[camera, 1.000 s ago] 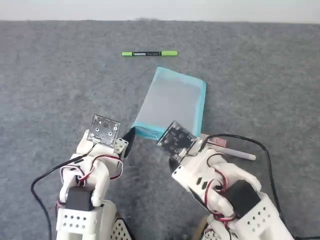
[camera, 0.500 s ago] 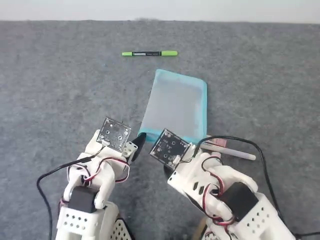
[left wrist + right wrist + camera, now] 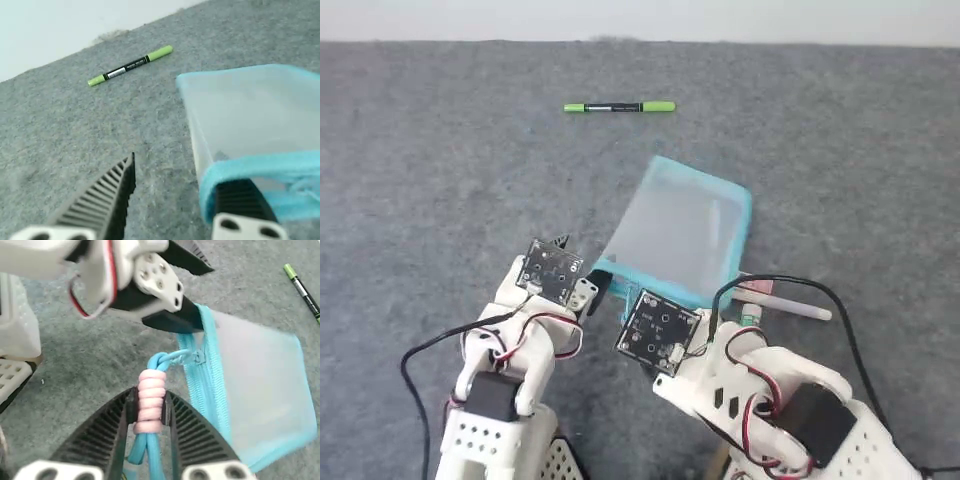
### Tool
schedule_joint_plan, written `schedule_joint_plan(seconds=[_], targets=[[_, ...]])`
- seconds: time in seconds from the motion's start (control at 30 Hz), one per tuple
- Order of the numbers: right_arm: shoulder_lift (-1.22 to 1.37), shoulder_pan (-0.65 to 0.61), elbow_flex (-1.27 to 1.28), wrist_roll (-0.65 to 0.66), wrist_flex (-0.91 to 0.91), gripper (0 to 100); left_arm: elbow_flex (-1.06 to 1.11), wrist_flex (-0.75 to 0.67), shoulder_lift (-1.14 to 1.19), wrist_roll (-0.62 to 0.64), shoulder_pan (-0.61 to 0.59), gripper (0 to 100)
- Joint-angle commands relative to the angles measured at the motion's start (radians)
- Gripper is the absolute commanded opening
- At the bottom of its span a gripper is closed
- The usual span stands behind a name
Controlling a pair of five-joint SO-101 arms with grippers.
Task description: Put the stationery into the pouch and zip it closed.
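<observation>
- Right now, the blue see-through pouch (image 3: 685,235) is lying on the grey mat (image 3: 440,180) with its near edge raised, in the middle and just ahead of both arms.
- The right pincer (image 3: 149,400) is squeezing tight on the pouch's zip cord (image 3: 159,360). It is pinching the part that is wrapped in pink thread.
- The cord's blue loop is running from those fingers to the zip slider (image 3: 199,357), and the slider is sitting at the pouch's near corner, the one next to the left arm.
- The left pincer (image 3: 184,174) is standing partly open and is gripping nothing.
- One of its black fingers is touching that same near corner, and the pouch's blue edge is lying over its tip. Its other finger is sticking out over bare mat, apart from the pouch.
- Both pincers are sitting close together at this one corner, with the pouch stretching away from them.
- The green marker (image 3: 618,107) is lying on the far side of the mat, past the pouch and well apart from both pincers. It is lying outside the pouch.
- A white pen (image 3: 798,308) is lying on the mat just beside the right arm, near the pouch's other near corner. It is lying outside the pouch too.
- I cannot tell how far the zip is closed.
</observation>
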Motion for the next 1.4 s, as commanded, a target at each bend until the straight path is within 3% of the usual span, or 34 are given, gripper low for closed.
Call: schedule_joint_plan(seconds=[0.0,0.17,0.3,0.57,0.9,1.13,1.37], targets=[[-0.035,-0.035,-0.071,0.032,0.005,0.7,0.021,-0.101,0.003,0.015,0.015,23],[-0.033,-0.031,-0.069,0.034,0.007,0.7,0.047,-0.132,-0.003,0.012,0.11,12],[-0.031,-0.028,-0.038,0.038,0.005,0.7,0.044,-0.132,-0.005,0.012,0.114,1],[-0.03,0.145,0.023,0.038,-0.041,0.7,-0.05,-0.035,-0.005,0.015,-0.077,1],[-0.002,0.305,0.055,0.04,-0.064,0.7,-0.087,0.04,-0.005,0.055,-0.103,1],[0.259,0.397,0.025,0.034,-0.16,0.7,-0.088,0.017,-0.005,0.057,-0.216,1],[0.378,0.452,-0.029,0.009,-0.168,0.7,-0.088,0.012,-0.005,0.091,-0.235,1]])
